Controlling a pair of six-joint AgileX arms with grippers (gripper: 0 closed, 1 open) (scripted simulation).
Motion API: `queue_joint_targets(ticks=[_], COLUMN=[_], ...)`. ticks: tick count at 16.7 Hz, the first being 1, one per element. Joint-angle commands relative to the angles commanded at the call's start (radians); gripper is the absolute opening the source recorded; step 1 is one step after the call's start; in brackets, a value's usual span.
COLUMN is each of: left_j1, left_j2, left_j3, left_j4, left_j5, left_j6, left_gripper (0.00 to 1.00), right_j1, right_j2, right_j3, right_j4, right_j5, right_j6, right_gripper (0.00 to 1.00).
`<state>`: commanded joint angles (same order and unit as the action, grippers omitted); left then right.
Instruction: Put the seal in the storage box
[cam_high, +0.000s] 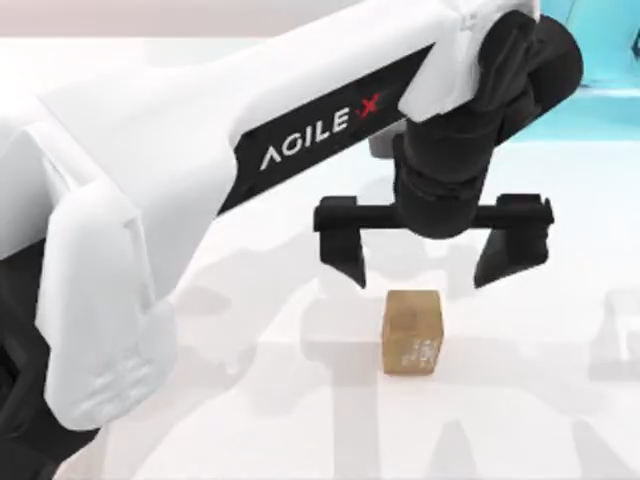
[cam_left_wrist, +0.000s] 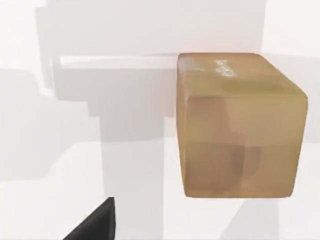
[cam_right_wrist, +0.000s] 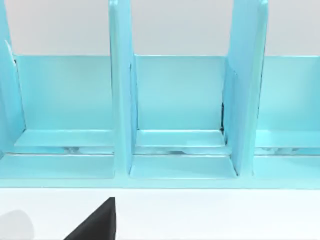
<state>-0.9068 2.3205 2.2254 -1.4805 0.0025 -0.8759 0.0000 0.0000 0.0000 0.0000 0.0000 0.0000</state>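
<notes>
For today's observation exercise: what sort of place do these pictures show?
Probably a simulated tabletop workspace: a plain white table, a cyan shelf unit with dividers, and the left hand open above the seal.

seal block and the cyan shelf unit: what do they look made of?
Seal: looks like polished stone or resin, golden-brown and slightly translucent, with soft rounded edges and faint whitish carved marks on one face; it could be either. Cyan shelf unit: looks like painted or moulded plastic, uniform glossy cyan with thin flat dividers; painted wood is possible. The left claw hangs open above the seal.
</notes>
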Motion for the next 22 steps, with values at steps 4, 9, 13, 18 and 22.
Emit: queue_joint_targets(ticks=[4,9,13,18,22], left_j1=[0.005,0.004,0.003,0.003,0.003], left_j2=[-0.001,0.004,0.016,0.021,0.021], left_j3=[-0.002,-0.114,-0.296,-0.361,-0.361], left_j4=[0.002,0.116,0.316,0.382,0.382], left_j5=[0.001,0.000,0.000,0.000,0.000], left_j6=[0.001,0.004,0.003,0.003,0.003], left_gripper=[1.00,1.00,1.00,1.00,0.85], right_j1=[0.000,0.000,0.000,0.000,0.000], right_j2=[0.000,0.000,0.000,0.000,0.000], right_j3=[0.000,0.000,0.000,0.000,0.000], right_j4=[0.000,0.000,0.000,0.000,0.000], right_j5=[0.000,0.000,0.000,0.000,0.000], right_j6=[0.000,0.000,0.000,0.000,0.000], right_gripper=[1.00,1.00,1.00,1.00,1.00])
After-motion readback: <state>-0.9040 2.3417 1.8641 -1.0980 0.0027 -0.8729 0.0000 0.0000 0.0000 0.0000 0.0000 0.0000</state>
